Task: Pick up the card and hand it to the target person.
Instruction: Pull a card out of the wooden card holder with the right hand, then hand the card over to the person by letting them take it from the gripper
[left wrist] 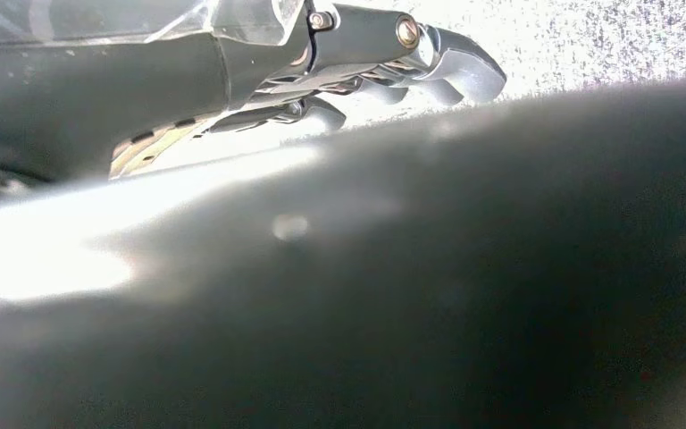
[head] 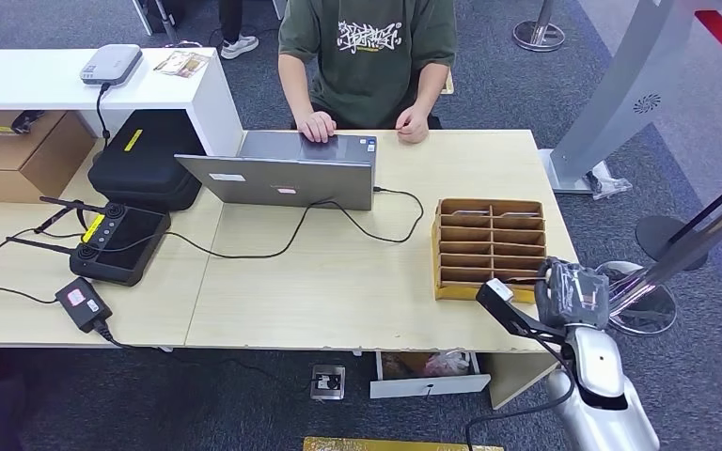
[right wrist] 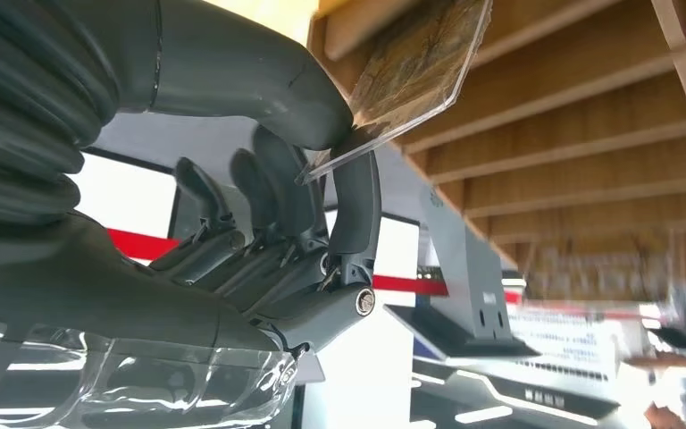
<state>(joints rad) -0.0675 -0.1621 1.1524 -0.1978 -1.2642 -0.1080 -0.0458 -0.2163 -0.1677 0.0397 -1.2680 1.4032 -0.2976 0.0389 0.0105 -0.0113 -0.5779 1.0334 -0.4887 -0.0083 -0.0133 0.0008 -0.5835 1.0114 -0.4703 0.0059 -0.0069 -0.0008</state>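
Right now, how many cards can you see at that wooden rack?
1. The card is pinched in the robot's right hand beside the wooden rack on the table's near right corner. Others may lie hidden in its slots.

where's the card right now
The card is pinched in the right hand, seen in the right wrist view, beside the wooden slotted organizer at the table's right end.

Head view looks down over the table (head: 338, 282); both wrist views sit close behind their hands.
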